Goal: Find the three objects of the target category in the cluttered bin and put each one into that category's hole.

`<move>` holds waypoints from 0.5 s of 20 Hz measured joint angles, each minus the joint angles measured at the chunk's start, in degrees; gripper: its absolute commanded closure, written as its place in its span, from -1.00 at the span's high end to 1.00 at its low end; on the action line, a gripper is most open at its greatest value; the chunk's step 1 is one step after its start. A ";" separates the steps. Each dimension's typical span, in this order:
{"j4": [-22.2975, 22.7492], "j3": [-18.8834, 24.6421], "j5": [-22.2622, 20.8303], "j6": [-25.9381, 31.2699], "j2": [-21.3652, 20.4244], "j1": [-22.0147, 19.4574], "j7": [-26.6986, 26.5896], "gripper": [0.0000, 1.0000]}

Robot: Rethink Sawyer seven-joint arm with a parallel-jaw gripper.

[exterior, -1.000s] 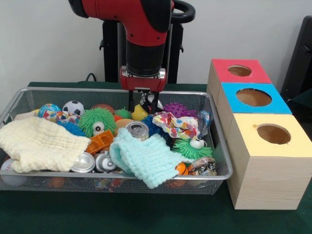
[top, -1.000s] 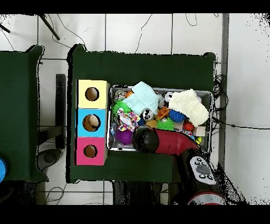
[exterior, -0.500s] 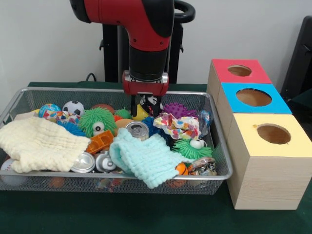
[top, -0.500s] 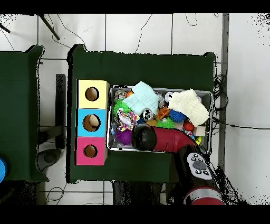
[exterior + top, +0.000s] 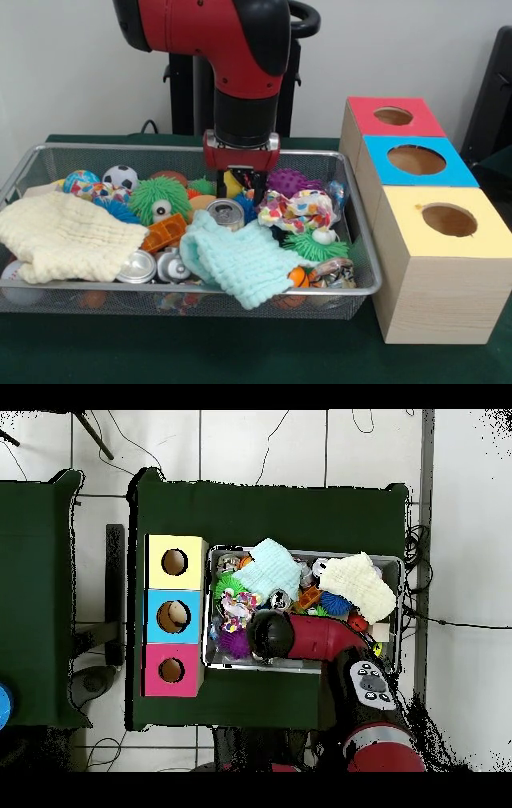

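A wire bin point(image 5: 353, 210) holds a heap of toys, cans and cloths. My gripper point(image 5: 243, 189) reaches down into the back middle of it, open, its fingertips point(image 5: 258, 190) sunk among the toys just behind a silver can point(image 5: 226, 212) and left of a patterned cloth point(image 5: 298, 210). A mint cloth point(image 5: 240, 260) lies in front, a pale yellow cloth point(image 5: 64, 236) at the left. A green spiky toy point(image 5: 160, 198) and a soccer ball point(image 5: 121, 177) sit further left. From overhead the arm point(image 5: 300, 636) covers the gripper.
Three boxes with round holes stand in a row right of the bin: red point(image 5: 392, 116), blue point(image 5: 416, 160), yellow point(image 5: 448, 220). Overhead they lie left of the bin point(image 5: 401, 589), with the yellow box point(image 5: 175, 562) at the top. A purple spiky toy point(image 5: 294, 180) sits beside the gripper.
The gripper has come forward and lower into the clutter, toward the can and the patterned cloth. The black-and-white ball seen between its fingers before is now hidden.
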 measured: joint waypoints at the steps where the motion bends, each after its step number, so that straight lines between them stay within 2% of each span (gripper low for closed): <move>1: -0.54 0.00 0.02 0.41 0.17 0.01 0.00 1.00; 10: -3.77 0.07 0.01 4.35 1.06 -0.22 0.00 1.00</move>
